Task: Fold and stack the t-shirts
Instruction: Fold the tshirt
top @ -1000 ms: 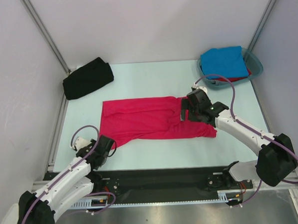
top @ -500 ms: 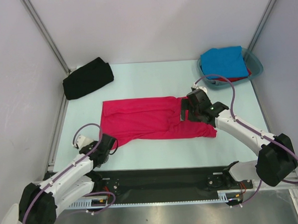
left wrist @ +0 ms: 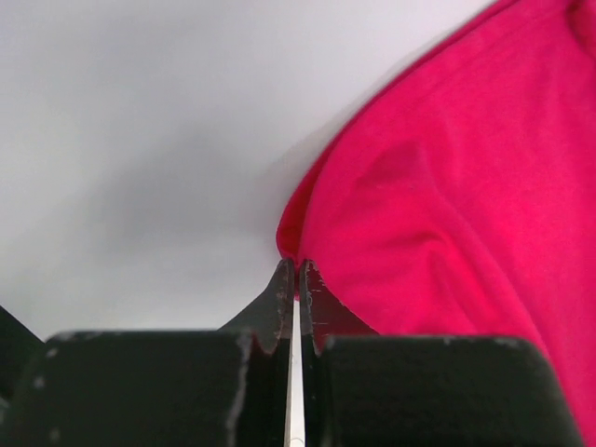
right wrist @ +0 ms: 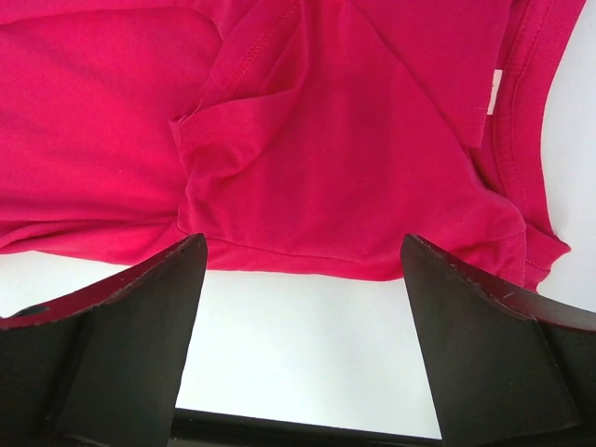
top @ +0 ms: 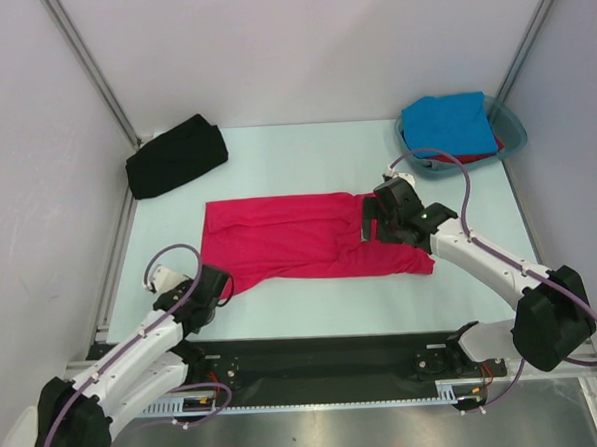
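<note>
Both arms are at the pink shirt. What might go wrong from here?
1. The left gripper is shut at the very tip of the crimson-pink shirt corner. It may hold little or no cloth and could slip when lifted.
2. The right gripper is open over bunched, layered cloth at the shirt's edge. Closing there could catch extra layers and skew the fold.

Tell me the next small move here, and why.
Probably lower the right gripper and close it on the shirt edge beneath it. Its jaws stand open over that edge, while the left gripper is shut, apparently pinching the shirt's near left corner. With both ends held, the cloth could be lifted and folded.
</note>
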You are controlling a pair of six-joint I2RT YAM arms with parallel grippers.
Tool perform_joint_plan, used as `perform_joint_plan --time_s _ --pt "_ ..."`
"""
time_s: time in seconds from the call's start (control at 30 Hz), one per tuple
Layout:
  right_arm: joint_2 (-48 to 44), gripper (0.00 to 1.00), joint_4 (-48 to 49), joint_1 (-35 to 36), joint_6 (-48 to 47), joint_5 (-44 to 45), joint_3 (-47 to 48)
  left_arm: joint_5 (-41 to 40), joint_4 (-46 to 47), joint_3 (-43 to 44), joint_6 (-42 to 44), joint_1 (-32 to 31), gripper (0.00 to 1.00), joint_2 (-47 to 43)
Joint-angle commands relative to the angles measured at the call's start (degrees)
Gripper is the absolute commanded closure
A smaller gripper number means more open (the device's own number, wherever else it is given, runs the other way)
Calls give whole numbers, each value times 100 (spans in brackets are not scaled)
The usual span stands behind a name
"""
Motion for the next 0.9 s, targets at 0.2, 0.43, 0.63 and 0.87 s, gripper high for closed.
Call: perform_joint_plan --time_s 0.2,0.43,0.63,0.87 --pt "92 10 85 -15 49 -5 121 -431 -346 1020 644 49 100 -4" --pt "118 10 6 -15 67 65 182 -440 -110 1187 907 277 99 348" --pt "197 10 -47 -7 84 118 288 -195 478 1170 1469 804 100 541" --pt "294 10 -73 -6 128 144 402 -1 1042 1328 2085 1244 100 831"
